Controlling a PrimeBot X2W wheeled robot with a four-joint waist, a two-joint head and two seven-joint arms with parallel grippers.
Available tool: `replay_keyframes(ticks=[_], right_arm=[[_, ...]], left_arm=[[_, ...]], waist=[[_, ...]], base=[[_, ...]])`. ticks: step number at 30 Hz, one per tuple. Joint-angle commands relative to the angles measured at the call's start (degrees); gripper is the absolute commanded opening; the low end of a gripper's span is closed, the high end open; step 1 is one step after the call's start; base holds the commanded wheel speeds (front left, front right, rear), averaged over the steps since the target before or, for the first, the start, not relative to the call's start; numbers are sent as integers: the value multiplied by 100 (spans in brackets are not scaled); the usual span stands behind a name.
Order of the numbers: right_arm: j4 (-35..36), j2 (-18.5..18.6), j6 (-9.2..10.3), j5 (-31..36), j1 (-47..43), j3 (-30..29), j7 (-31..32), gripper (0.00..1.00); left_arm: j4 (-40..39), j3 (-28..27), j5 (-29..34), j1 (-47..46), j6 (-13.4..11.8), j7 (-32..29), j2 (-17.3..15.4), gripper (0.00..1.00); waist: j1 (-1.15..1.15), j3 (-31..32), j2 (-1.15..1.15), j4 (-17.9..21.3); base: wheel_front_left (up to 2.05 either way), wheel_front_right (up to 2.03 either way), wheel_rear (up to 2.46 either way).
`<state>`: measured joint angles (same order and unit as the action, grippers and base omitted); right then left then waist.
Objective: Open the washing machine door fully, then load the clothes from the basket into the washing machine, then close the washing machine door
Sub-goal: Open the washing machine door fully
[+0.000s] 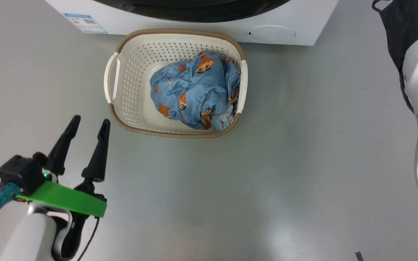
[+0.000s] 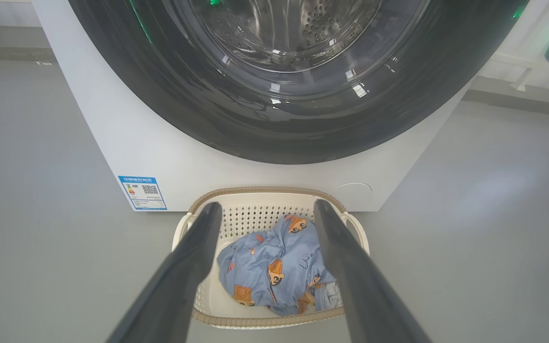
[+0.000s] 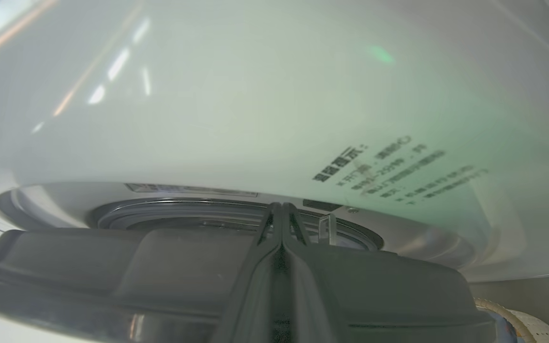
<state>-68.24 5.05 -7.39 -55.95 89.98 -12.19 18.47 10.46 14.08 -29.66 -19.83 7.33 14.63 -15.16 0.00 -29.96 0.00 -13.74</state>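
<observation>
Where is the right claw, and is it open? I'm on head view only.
Observer: In the right wrist view the right claw is shut, with its fingers pressed together. The tips sit by a dark moulded part, under a white panel with printed text.
Operator: Door open yet?
Observer: In the left wrist view the washing machine door is partly open, and the steel drum shows through its glass.
</observation>
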Motion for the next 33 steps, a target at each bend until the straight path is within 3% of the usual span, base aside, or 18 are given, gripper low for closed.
replay_keyframes(ticks=[1,16,33], right_arm=[[30,-216,-10,90,248,91,-26,0],[-367,-217,-10,-175,413,403,606,0],[-482,-217,-10,-574,310,468,1850,0]], left_arm=[[-152,-197,-30,-142,15,37,-187,100],[-185,-234,-23,-169,15,37,-150,100],[-250,-286,7,-82,15,37,-164,100]], waist=[[0,-21,0,-40],[0,47,0,-39],[0,272,0,10]], base=[[0,0,0],[0,0,0],[0,0,0]])
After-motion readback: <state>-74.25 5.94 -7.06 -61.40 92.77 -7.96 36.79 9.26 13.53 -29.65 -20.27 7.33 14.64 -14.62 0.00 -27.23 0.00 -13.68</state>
